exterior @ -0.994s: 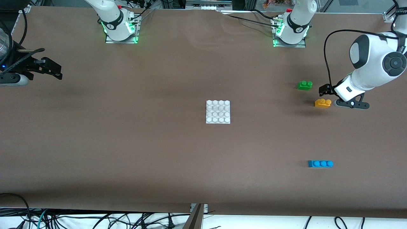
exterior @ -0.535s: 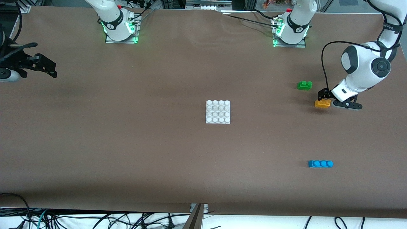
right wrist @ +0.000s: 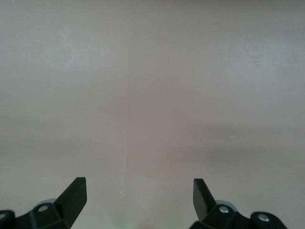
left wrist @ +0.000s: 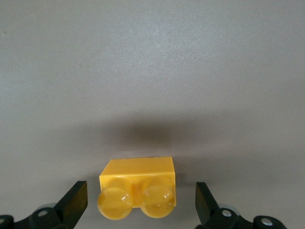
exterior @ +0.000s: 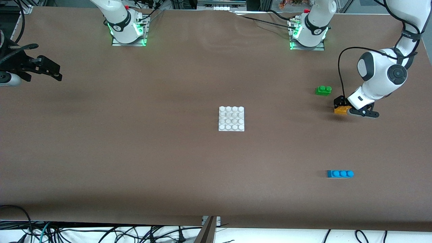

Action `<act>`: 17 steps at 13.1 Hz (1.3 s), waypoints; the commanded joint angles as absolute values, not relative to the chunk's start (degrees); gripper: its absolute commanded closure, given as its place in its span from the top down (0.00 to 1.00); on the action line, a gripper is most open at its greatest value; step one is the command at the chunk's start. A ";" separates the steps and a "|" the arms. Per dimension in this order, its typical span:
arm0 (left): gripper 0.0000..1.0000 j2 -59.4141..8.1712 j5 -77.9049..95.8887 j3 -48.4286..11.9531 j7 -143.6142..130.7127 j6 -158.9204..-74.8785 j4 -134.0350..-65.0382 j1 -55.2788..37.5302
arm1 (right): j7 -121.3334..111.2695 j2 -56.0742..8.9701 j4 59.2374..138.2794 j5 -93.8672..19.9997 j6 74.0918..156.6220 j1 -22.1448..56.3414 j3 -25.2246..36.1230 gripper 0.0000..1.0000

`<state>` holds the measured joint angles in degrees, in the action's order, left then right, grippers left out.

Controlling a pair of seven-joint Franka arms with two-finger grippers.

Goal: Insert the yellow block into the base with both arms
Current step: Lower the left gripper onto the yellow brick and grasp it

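The yellow block point(exterior: 341, 110) lies on the brown table toward the left arm's end. My left gripper point(exterior: 345, 106) is low over it, open, with one finger on each side and a gap to both. In the left wrist view the yellow block point(left wrist: 138, 188) sits between the fingertips point(left wrist: 76, 200), its two studs facing the camera. The white base point(exterior: 231, 118) lies flat at the table's middle. My right gripper point(exterior: 47, 69) waits open and empty over the table's edge at the right arm's end; the right wrist view shows only bare table between its fingertips point(right wrist: 76, 193).
A green two-stud brick point(exterior: 323, 90) lies a little farther from the front camera than the yellow block. A blue three-stud brick point(exterior: 340, 173) lies nearer to the front camera. Cables hang under the table's front edge.
My left gripper has come down and moved toward the table's middle, and now straddles the yellow block. My right gripper has stayed about where it was. The bricks and the base have not moved.
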<state>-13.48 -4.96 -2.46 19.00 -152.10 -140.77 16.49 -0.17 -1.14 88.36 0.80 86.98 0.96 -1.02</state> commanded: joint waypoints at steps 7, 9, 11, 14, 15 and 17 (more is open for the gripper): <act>0.01 -14.33 -6.06 -2.72 18.11 -153.37 -140.72 16.79 | 12.66 -2.02 87.45 -2.20 86.13 0.70 -1.93 0.99; 0.00 -12.06 -5.98 -2.99 17.93 -151.71 -140.10 16.70 | 12.22 -2.02 87.45 -2.11 86.31 0.70 -1.93 0.99; 0.00 -7.85 -4.93 -7.52 15.93 -142.17 -138.17 16.26 | 12.74 -1.67 89.20 -2.46 85.69 0.53 -1.32 0.99; 0.02 -5.19 -4.92 -17.46 2.84 -124.60 -129.76 16.35 | 12.74 -1.41 89.91 -2.72 85.61 0.53 0.00 0.99; 0.02 -5.19 -4.57 -20.71 0.81 -120.54 -125.99 16.26 | 12.66 -1.32 90.09 -2.72 85.69 0.53 0.00 0.99; 0.04 -6.32 -3.43 -26.51 -2.70 -116.12 -120.00 16.00 | 12.74 -1.23 90.35 -2.72 85.78 0.53 0.09 0.99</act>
